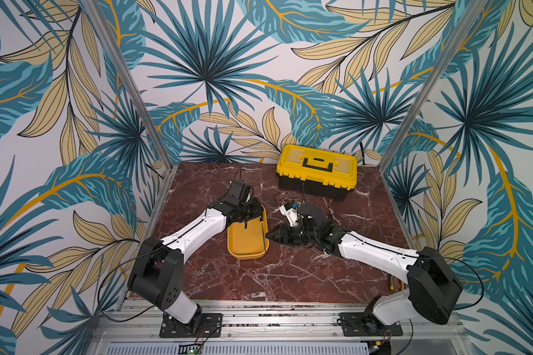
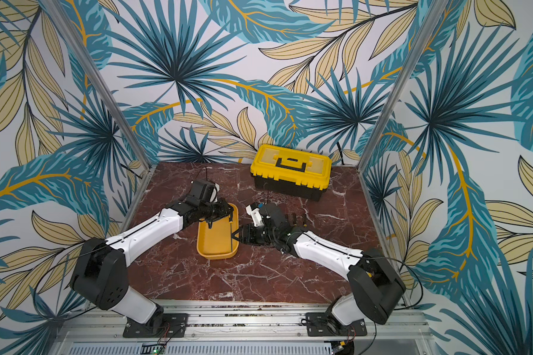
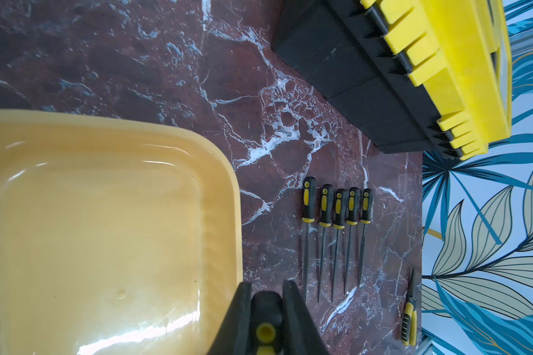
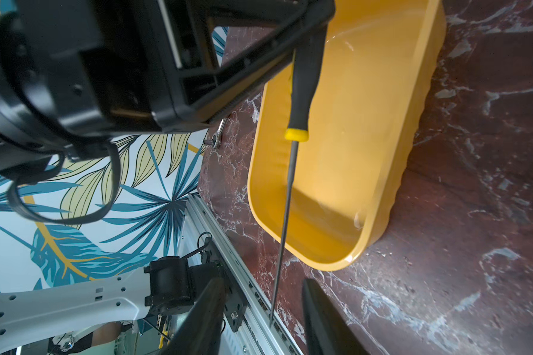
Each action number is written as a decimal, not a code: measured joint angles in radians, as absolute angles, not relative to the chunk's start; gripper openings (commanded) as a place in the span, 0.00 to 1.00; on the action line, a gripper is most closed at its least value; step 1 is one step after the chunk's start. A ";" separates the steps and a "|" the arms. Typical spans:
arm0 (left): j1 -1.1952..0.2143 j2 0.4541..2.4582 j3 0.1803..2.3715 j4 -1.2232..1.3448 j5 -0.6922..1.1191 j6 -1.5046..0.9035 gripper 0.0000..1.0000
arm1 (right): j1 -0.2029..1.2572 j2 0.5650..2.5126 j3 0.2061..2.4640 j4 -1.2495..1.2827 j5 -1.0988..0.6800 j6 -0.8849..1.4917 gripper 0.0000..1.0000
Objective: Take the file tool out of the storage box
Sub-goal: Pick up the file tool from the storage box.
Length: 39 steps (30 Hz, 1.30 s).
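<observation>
File tool hangs clamped in left pincer along storage box edge (right pincer apart, flanking its shaft).

No lettering, brand, number or sign can be read: none on the toolbox lid, the storage box in front of it, or the file tool.

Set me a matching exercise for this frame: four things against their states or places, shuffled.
Things:
1 left gripper
2 right gripper
3 storage box
4 toolbox

States or places:
A lid shut, by the back wall
B open, at the thin end of the file tool
C lidless, beneath the held file tool
D shut on the file tool's handle

Pairs: 1-D, 2-B, 3-C, 4-A
</observation>
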State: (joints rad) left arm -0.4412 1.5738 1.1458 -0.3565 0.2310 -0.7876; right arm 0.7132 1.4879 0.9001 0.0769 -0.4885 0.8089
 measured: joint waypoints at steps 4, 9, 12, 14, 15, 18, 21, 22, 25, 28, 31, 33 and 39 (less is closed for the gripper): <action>-0.441 1.571 1.146 -0.354 0.252 -0.809 0.09 | 0.717 1.517 0.902 0.086 -0.497 0.820 0.36; -0.441 1.571 1.146 -0.356 0.261 -0.822 0.09 | 0.723 1.533 0.904 0.086 -0.499 0.825 0.26; -0.441 1.571 1.146 -0.356 0.263 -0.823 0.09 | 0.727 1.534 0.905 0.086 -0.499 0.826 0.21; -0.441 1.571 1.146 -0.356 0.265 -0.823 0.09 | 0.729 1.535 0.905 0.086 -0.499 0.826 0.21; -0.441 1.571 1.146 -0.356 0.266 -0.825 0.09 | 0.730 1.536 0.906 0.086 -0.499 0.827 0.20; -0.441 1.571 1.146 -0.356 0.268 -0.829 0.09 | 0.732 1.539 0.906 0.088 -0.499 0.826 0.16; -0.441 1.571 1.146 -0.356 0.270 -0.835 0.09 | 0.734 1.542 0.906 0.091 -0.498 0.827 0.12; -0.441 1.571 1.146 -0.356 0.270 -0.838 0.09 | 0.735 1.542 0.906 0.092 -0.498 0.828 0.08; -0.441 1.571 1.147 -0.357 0.270 -0.838 0.09 | 0.733 1.545 0.906 0.084 -0.490 0.836 0.02; -0.441 1.571 1.147 -0.362 0.269 -0.838 0.14 | 0.734 1.547 0.906 0.082 -0.487 0.837 0.00; -0.438 1.571 1.147 -0.362 0.270 -0.837 0.41 | 0.734 1.547 0.906 0.078 -0.484 0.836 0.00; -0.434 1.571 1.147 -0.360 0.277 -0.839 0.61 | 0.735 1.547 0.906 0.076 -0.474 0.834 0.00; -0.389 1.548 1.150 -0.367 0.319 -0.792 1.00 | 0.737 1.529 0.926 -0.033 -0.354 0.811 0.00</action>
State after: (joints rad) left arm -0.3893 1.5482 1.1496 -0.3672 0.3191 -0.7918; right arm 0.7368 1.5291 0.9260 -0.0330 -0.3538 0.8112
